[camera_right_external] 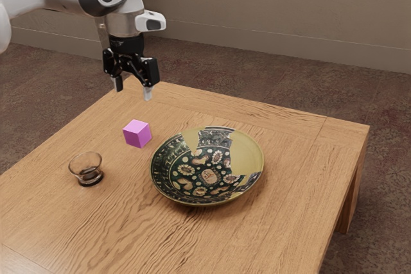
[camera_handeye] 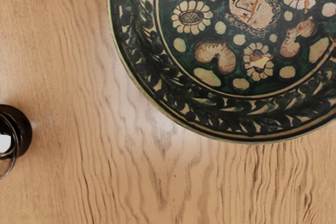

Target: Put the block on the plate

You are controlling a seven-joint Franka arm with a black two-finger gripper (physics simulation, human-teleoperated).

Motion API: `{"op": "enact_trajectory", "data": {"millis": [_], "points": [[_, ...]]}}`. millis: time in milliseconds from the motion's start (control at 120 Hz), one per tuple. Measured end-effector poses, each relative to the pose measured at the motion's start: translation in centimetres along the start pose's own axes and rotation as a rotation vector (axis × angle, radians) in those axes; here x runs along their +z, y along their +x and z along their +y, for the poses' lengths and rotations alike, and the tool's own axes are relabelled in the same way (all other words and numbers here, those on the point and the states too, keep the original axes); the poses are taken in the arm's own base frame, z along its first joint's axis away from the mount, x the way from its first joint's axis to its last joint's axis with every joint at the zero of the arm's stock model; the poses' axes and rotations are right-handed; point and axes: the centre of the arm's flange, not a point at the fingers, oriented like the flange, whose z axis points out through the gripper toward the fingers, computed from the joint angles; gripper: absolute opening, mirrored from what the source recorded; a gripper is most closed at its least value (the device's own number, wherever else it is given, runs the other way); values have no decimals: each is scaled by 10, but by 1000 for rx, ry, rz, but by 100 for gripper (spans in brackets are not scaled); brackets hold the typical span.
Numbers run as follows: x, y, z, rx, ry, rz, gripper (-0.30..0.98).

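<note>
Gripper (camera_right_external: 133,88) raised clear of the tabletop (camera_right_external: 276,229); fingers apart, nothing between them. Purple cube (camera_right_external: 137,133) rests on the wood, near the plate (camera_right_external: 249,149) but not touching it; its placement on the plate is not done. Plate: shallow, dark green, painted with flowers and leaves, plain yellowish patches toward the rim (the wrist view resolves a small face at centre, curly-haired). Clear glass cup (camera_right_external: 86,168), dark at the base, stands upright near the cube, on the exterior view's left of the plate, well apart from it.
</note>
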Motion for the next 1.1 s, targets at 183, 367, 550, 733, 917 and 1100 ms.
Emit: {"op": "enact_trajectory", "data": {"millis": [183,367,550,733,917,1100], "points": [[4,13,9,29,12,11,69],[46,75,-5,16,5,6,69],[74,119,-15,-4,-3,18,69],[102,149,-32,-31,-12,13,69],[138,157,-137,-137,-73,9,69],[182,165,-172,-134,-110,3,69]]}}
